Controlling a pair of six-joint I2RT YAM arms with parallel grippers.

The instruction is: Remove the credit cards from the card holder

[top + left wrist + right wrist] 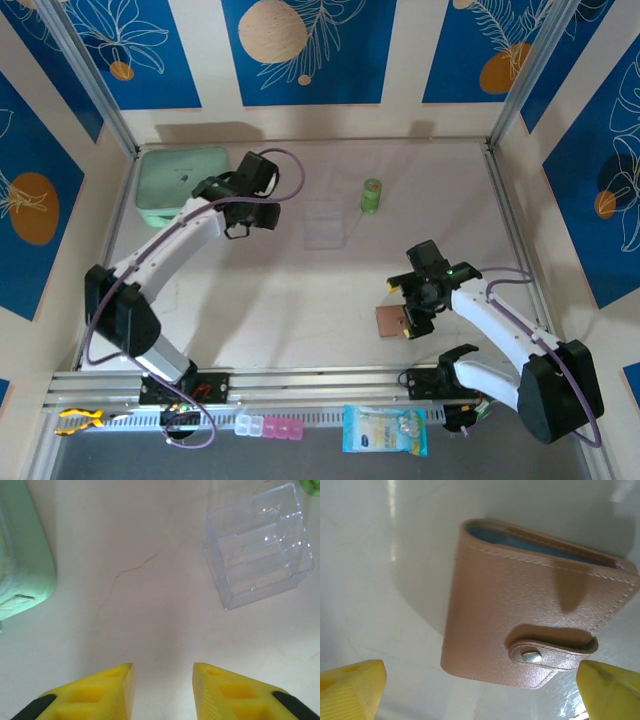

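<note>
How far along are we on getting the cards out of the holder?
Nothing looks done: the card holder lies closed, tab snapped. In hand: the right gripper hovers at it, fingers wide apart, gripping nothing. The left gripper, fingers parted, faces bare table near the clear box. Left: unsnap, open, pull the cards.

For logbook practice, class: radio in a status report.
Left gripper open, empty. Right gripper wide open over card holder. Holder snapped shut, flat. Clear box sits near left gripper, apart.
</note>
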